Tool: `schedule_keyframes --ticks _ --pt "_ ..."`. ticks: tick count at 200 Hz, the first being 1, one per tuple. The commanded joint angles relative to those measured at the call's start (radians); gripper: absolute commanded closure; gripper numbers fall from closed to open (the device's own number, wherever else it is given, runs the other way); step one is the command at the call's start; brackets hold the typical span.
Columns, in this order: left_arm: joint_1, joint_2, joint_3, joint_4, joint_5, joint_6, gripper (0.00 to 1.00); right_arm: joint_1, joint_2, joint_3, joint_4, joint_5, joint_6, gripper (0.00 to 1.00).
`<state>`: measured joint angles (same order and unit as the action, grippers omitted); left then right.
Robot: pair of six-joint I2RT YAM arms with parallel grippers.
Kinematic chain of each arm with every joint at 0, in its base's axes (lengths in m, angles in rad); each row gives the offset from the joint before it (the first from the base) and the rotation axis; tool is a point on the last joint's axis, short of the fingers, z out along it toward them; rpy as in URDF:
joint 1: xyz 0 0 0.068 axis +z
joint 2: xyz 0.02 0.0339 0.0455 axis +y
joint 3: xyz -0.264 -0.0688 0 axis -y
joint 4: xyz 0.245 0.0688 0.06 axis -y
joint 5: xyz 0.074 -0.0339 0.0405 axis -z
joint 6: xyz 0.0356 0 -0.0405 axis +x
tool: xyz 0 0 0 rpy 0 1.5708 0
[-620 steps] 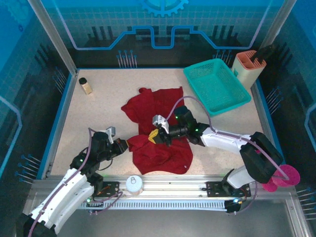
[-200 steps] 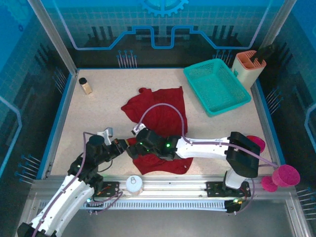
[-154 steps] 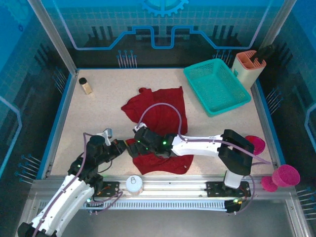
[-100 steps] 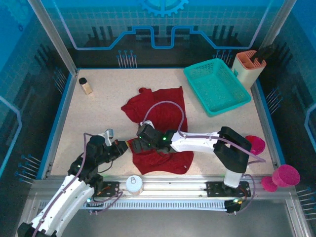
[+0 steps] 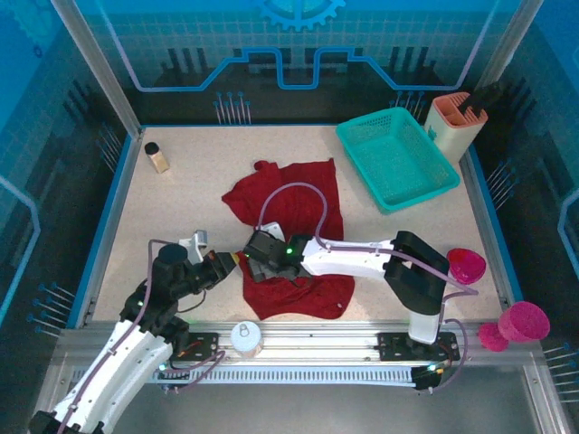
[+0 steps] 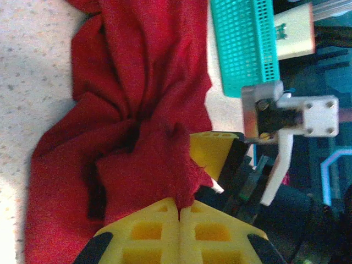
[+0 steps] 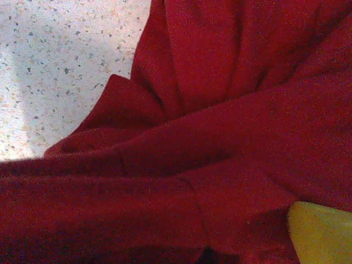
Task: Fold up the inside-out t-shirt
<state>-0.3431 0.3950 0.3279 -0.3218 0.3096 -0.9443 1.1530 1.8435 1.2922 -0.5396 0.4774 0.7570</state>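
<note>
1. At the counter's (image 5: 181, 203) middle we see the shirt (image 5: 291, 210), crumpled.
2. Our left pincer (image 6: 179, 204) is clamped on its left edge.
3. Our right pincer (image 5: 256, 268) stands wide over the cloth.

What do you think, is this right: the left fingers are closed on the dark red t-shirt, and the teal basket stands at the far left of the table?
No. The top external view shows the teal basket at the far right of the table, not the far left. The left fingers are indeed closed on the dark red t-shirt.
</note>
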Motion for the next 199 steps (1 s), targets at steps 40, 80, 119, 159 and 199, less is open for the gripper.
schedule_keyframes --ticks 40,80,119,159,199 --pt "-0.004 -0.013 0.076 0.039 0.052 0.001 1.00 0.050 0.041 -0.005 -0.100 0.337 -0.076 0.00" --pt "-0.004 -0.012 0.067 0.015 0.046 0.027 1.00 0.018 -0.048 -0.120 0.074 0.252 -0.176 0.27" --pt "-0.004 -0.008 -0.015 0.051 0.019 0.013 1.00 -0.077 -0.383 -0.495 0.582 -0.662 -0.692 1.00" --pt "-0.008 0.067 -0.102 0.132 0.023 0.059 1.00 -0.327 -0.362 -0.524 0.675 -1.432 -0.671 0.98" --pt "-0.019 0.246 -0.123 0.200 0.040 0.100 1.00 -0.413 -0.156 -0.502 0.718 -1.104 -0.447 0.81"
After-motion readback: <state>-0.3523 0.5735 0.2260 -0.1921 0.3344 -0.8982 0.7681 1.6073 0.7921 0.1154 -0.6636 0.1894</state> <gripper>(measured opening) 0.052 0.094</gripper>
